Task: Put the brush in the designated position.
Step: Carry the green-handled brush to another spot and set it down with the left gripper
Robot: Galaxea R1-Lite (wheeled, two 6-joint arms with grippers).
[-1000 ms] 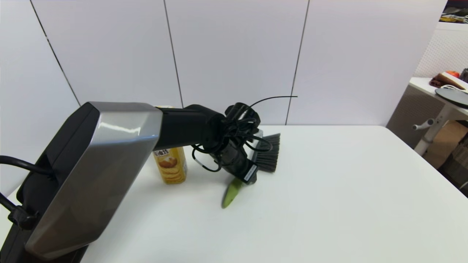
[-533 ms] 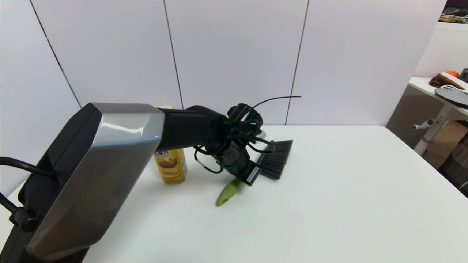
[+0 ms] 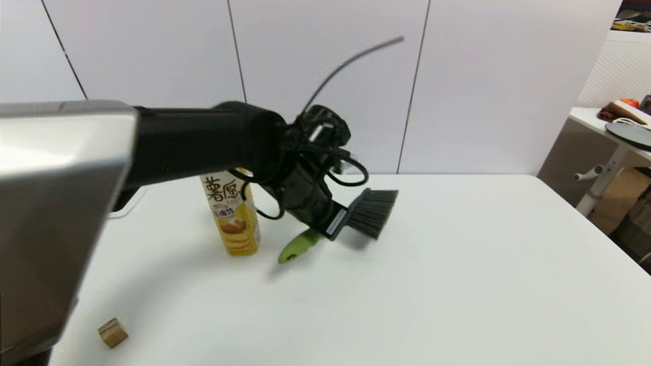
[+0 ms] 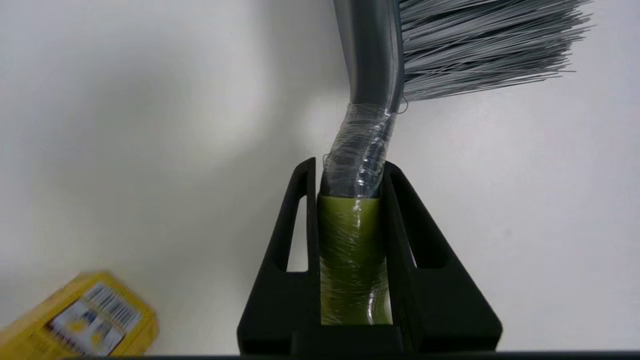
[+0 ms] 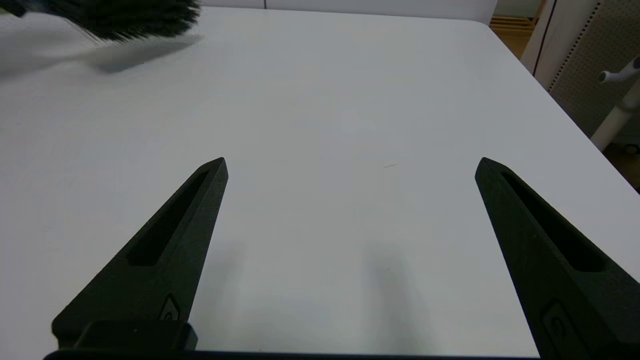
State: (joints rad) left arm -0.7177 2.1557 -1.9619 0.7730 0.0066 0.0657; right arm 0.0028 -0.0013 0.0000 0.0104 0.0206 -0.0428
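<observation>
The brush (image 3: 368, 212) hangs above the table's middle, its dark grey bristles fanned toward the right and its olive-green handle end (image 3: 294, 248) pointing down to the left. My left gripper (image 3: 325, 223) is shut on the handle just below the spine. In the left wrist view the two fingers clamp the film-wrapped green handle (image 4: 352, 250), with the grey spine and bristles (image 4: 480, 45) beyond the left gripper (image 4: 351, 172). My right gripper (image 5: 350, 162) stands open low over bare table at the right. The bristles (image 5: 130, 17) show in the far corner of the right wrist view.
A tall yellow snack tube (image 3: 231, 211) stands just left of the brush; it also shows as the yellow tube (image 4: 80, 320) in the left wrist view. A small brown cube (image 3: 113, 333) lies near the front left. A white side table (image 3: 615, 132) stands off to the right.
My left arm has risen, lifting the brush off the table and swinging it slightly left; the handle end now hangs clear of the surface. A small cube has come into sight.
</observation>
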